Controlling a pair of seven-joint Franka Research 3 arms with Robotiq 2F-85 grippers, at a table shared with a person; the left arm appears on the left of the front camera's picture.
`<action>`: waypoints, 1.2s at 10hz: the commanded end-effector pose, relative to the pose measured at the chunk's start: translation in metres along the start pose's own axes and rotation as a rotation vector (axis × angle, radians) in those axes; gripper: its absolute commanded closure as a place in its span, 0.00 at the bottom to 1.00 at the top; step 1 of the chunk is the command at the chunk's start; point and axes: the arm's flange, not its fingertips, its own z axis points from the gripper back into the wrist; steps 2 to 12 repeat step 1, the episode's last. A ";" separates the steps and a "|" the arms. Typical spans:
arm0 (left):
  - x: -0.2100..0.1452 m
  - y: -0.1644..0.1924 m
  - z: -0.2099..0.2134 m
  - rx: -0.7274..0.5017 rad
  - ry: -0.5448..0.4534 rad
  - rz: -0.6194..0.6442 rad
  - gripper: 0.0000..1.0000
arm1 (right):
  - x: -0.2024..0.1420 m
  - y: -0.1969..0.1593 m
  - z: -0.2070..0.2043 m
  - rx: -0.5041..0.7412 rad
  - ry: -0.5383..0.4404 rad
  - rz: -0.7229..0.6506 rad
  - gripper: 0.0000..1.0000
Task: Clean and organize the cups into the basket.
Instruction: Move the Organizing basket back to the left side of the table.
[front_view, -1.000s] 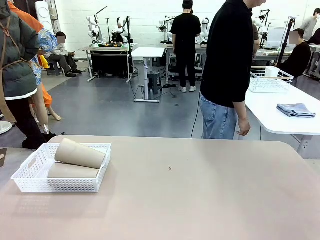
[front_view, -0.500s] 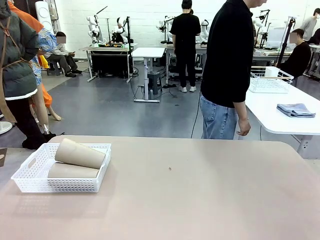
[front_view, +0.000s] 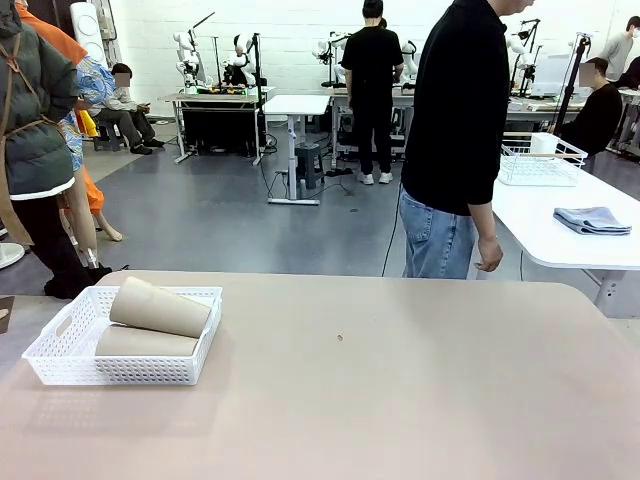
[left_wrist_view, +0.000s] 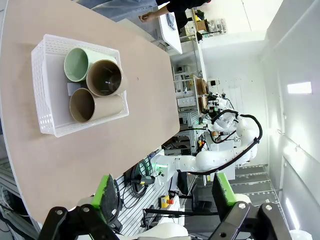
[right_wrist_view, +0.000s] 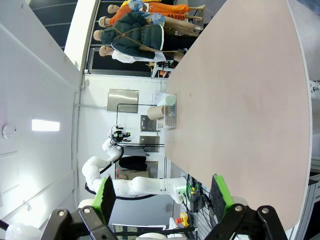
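The white lattice basket (front_view: 110, 372) sits on the tan table at the left. Two tan cups lie in it on their sides, one (front_view: 160, 307) resting on top of the other (front_view: 145, 343). From above, in the left wrist view, the basket (left_wrist_view: 42, 100) holds a mint-green cup (left_wrist_view: 77, 64) and two tan cups (left_wrist_view: 105, 78) (left_wrist_view: 84, 106), mouths toward the camera. My left gripper (left_wrist_view: 165, 192) hangs open well above the table, nothing between its green pads. My right gripper (right_wrist_view: 162, 195) is open and empty too, high over the table, with the basket (right_wrist_view: 170, 116) far off.
A person in a black shirt and jeans (front_view: 455, 140) stands at the table's far edge, right of middle. Beyond at the right, a white table carries a wire basket (front_view: 540, 160) and a folded grey cloth (front_view: 592, 220). A small dark speck (front_view: 340, 337) marks the tabletop.
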 end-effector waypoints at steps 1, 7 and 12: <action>-0.002 0.000 0.002 -0.004 0.006 -0.002 0.00 | -0.003 0.000 -0.002 -0.009 -0.007 0.000 0.00; -0.002 0.000 0.002 -0.004 0.006 -0.002 0.00 | -0.003 0.000 -0.002 -0.009 -0.007 0.000 0.00; -0.002 0.000 0.002 -0.004 0.006 -0.002 0.00 | -0.003 0.000 -0.002 -0.009 -0.007 0.000 0.00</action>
